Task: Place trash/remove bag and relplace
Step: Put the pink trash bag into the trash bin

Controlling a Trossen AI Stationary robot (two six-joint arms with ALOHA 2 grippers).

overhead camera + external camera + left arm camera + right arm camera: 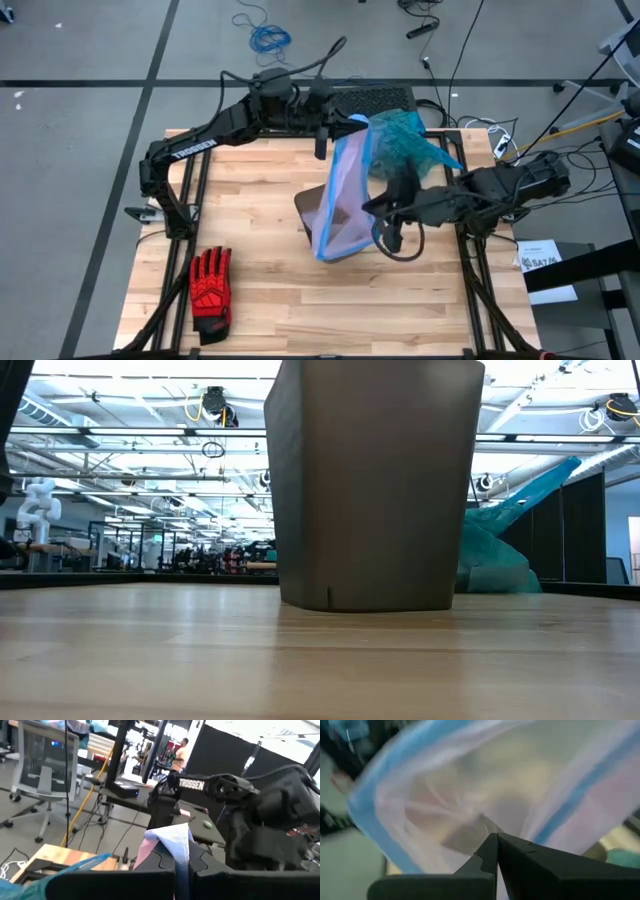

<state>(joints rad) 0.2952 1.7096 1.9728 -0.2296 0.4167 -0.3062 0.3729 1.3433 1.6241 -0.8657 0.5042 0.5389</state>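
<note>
Lilac bag (345, 190), pale and blue-rimmed, is held stretched between both grippers near the centre of the high view, apparently so that its mouth can be spread over the grey bin (372, 480) beneath it. The left gripper (322, 140) is seen at the upper centre of that view, its fingers clamped on a pinch of the bag's rim, which shows folded between them in the left wrist view. The right gripper (392, 222) is placed right of centre, fingers closed tight on the opposite edge; in the right wrist view the film is drawn taut just ahead of the fingertips.

The teal bag (408, 148), judged to be the removed liner, is left bunched at the upper right of centre in the high view, just beyond the bin, where it is clear of the work. It is seen to the right of the bin in the low view.

A red glove (211, 290) lies at the lower left of the table (260, 300), well apart. No loose trash is visible
</note>
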